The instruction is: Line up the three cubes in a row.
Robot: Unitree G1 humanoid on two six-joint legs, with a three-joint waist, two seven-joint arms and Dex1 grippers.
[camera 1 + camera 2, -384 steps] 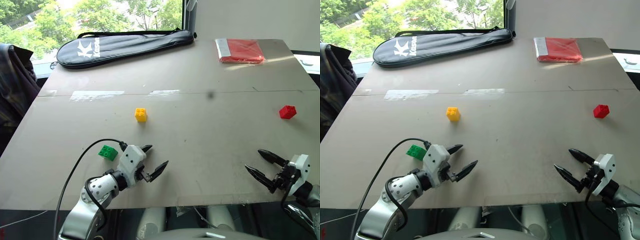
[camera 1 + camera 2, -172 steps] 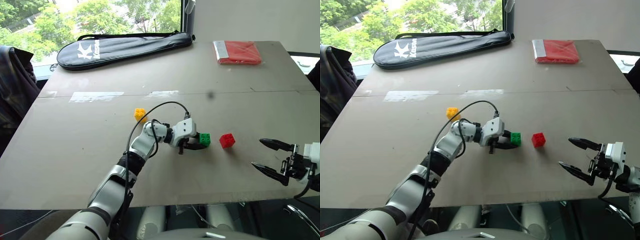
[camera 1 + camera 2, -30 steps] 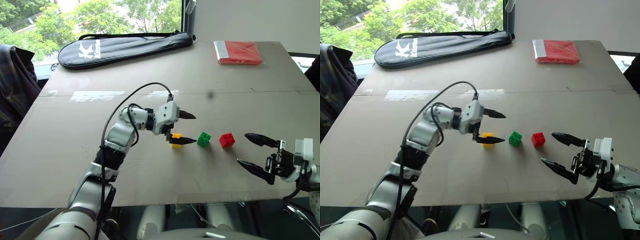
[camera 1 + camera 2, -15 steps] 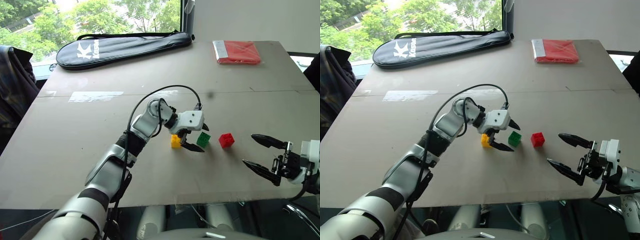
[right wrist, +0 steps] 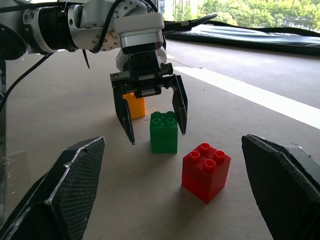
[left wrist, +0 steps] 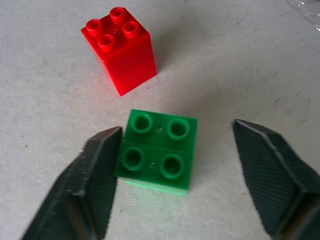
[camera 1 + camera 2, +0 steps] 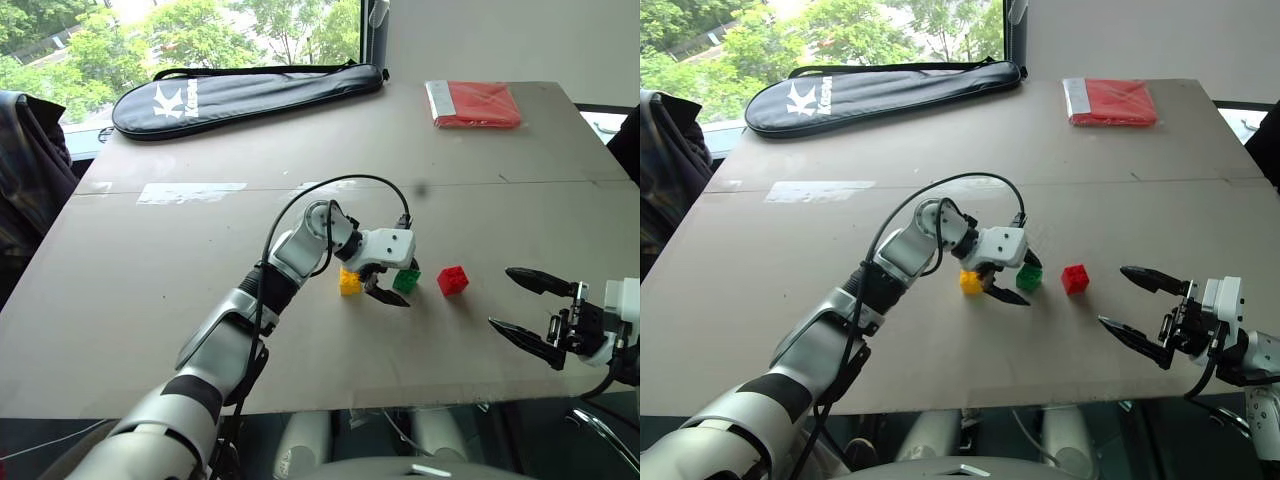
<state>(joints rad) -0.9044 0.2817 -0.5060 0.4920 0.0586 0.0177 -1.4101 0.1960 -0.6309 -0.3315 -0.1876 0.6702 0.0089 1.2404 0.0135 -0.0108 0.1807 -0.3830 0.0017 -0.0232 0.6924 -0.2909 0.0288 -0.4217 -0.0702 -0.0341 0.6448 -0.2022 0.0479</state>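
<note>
The green cube (image 5: 164, 132) is my landmark here. The left gripper (image 5: 150, 112) straddles it, one finger on each side, partly spread and not pinching yet; in the left wrist view one finger looks to touch the cube's edge while the other stands clear. The yellow cube (image 7: 350, 282) sits just beside the green one on the arm's side, and the red cube (image 7: 453, 279) is near on the other side. The right gripper (image 7: 536, 315) waits past the red one, fingers spread wide, empty. The risk as I see it: an uneven close could twist the green cube or knock it into yellow.
</note>
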